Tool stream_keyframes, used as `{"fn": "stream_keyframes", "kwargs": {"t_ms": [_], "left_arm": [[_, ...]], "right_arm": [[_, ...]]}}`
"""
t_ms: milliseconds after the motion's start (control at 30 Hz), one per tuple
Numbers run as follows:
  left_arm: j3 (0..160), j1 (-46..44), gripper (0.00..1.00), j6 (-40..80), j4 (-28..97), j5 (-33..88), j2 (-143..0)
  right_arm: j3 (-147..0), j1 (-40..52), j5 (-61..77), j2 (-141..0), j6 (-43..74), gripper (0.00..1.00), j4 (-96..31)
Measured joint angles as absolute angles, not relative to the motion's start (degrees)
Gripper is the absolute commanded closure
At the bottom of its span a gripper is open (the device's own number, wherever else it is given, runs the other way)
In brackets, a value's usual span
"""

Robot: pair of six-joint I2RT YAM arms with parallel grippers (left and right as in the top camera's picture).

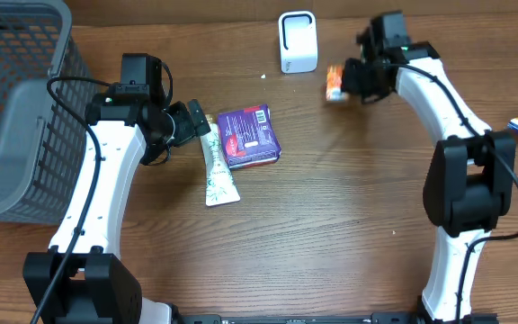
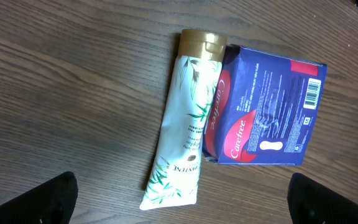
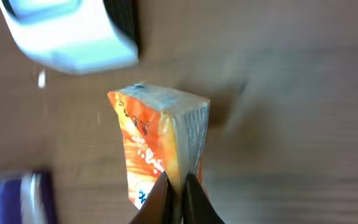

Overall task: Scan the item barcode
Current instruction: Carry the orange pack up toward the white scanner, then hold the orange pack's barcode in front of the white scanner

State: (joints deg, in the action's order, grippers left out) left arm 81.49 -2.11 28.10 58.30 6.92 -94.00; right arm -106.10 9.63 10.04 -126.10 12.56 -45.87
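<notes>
The right tool (image 3: 178, 186) pinches the orange packet (image 3: 157, 137) (beside the scanner (image 1: 298, 41)); the left tool (image 1: 192, 122) gapes empty near the tube (image 1: 216, 166).

The near table (image 1: 349, 234) lies bare; basket (image 1: 7, 54) blocks the left, scanner (image 1: 298, 41) the back.

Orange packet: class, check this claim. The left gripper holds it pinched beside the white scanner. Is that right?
No. The right gripper, not the left, holds the orange packet pinched beside the white scanner; the right wrist view shows it.
</notes>
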Motion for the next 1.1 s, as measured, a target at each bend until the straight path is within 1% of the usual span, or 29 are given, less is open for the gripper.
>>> {"fn": "stream_keyframes", "kwargs": {"t_ms": [167, 300, 567, 833, 1100], "left_arm": [[81.49, -2.11, 0.00, 28.10, 58.30, 6.90, -94.00], [81.49, -2.13, 0.00, 28.10, 58.30, 6.90, -94.00], [81.49, -2.13, 0.00, 28.10, 58.33, 6.92, -94.00], [81.49, -2.13, 0.00, 28.10, 58.33, 6.90, -94.00], [81.49, -2.13, 0.00, 28.10, 58.33, 6.92, -94.00]], "right_arm": [[-106.85, 13.93, -4.89, -125.19, 12.14, 0.96, -38.04], [-106.83, 17.19, -10.92, -125.19, 7.16, 0.96, -29.04], [-106.83, 20.88, -16.40, -125.19, -10.35, 0.96, -16.99], [-106.83, 20.99, -18.85, -125.29, -27.27, 0.96, -13.26], [-106.83, 21.39, -19.07, -127.72, -38.33, 0.96, -8.12]]}}
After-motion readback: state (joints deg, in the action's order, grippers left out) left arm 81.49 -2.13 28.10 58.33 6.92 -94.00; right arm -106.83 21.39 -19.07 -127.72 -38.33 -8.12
